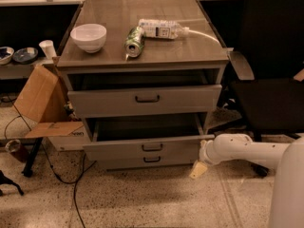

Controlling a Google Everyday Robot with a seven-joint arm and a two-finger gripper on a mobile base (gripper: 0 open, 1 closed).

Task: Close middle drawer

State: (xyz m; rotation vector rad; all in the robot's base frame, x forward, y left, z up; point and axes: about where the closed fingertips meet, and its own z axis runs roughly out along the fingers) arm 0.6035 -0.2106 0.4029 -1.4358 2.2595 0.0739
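The middle drawer (142,150) is the low grey front with a small dark bar handle (152,147). It stands partly pulled out of the grey cabinet, with its dark tray (147,127) showing behind the front. My gripper (201,161) is at the end of the white arm (242,151) that reaches in from the right, low above the floor. It sits against the right end of the middle drawer's front panel. The bottom drawer (152,161), with the slimmest front, lies just below and looks pushed in.
The top drawer (145,100), with the tallest front, is slightly open. A white bowl (88,36), a green can (134,41) and a plastic bottle (161,28) lie on the cabinet top. A black chair (270,89) stands to the right. A cardboard box (40,103) and cables (71,184) are on the left.
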